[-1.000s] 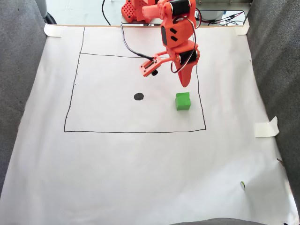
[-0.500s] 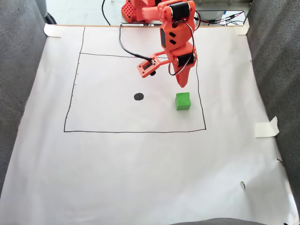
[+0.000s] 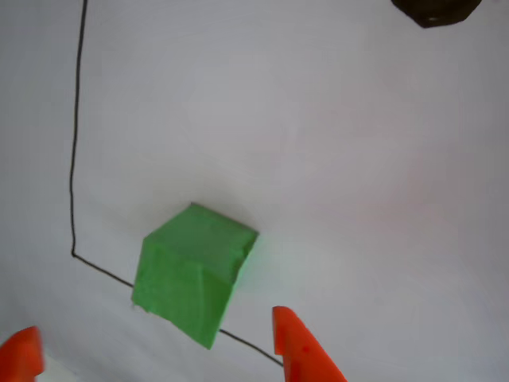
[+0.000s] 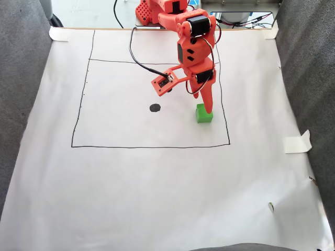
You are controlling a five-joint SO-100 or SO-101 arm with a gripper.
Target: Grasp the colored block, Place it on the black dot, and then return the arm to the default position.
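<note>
Orange and pointed, the gripper (image 4: 209, 109) hung over the colored block (image 4: 204, 114) in the fixed view, with its tip right at the top edge of the block. I could not tell there if it touched.

Going from left to right in that view, a gray cloth (image 4: 21, 78) lay along the left side. Next came the surface (image 4: 157, 198), covered with a big white paper. A piece of tape (image 4: 62, 34) held down its top left corner. A thin black line (image 4: 152, 147) made a box on the paper. The black dot (image 4: 155, 107) sat inside the box, near the middle. The arm (image 4: 191, 36) reached down from the top edge, with a black cable (image 4: 140, 60) looping beside it. The green block sat to the right of the dot, well apart from it and still inside the box. More tape (image 4: 297, 142) stuck to the paper on the far right, next to more gray cloth.

In the other view, the gripper (image 3: 159, 358) was spread wide. One orange fingertip (image 3: 22, 354) showed at the bottom left, and the other showed at the bottom, right of the middle. The block (image 3: 191, 270) sat between them and a bit ahead, not touching either one. It held nothing. The block sat at a slant across the black line (image 3: 77, 119). The dot (image 3: 436, 11) peeked in at the top right.
</note>
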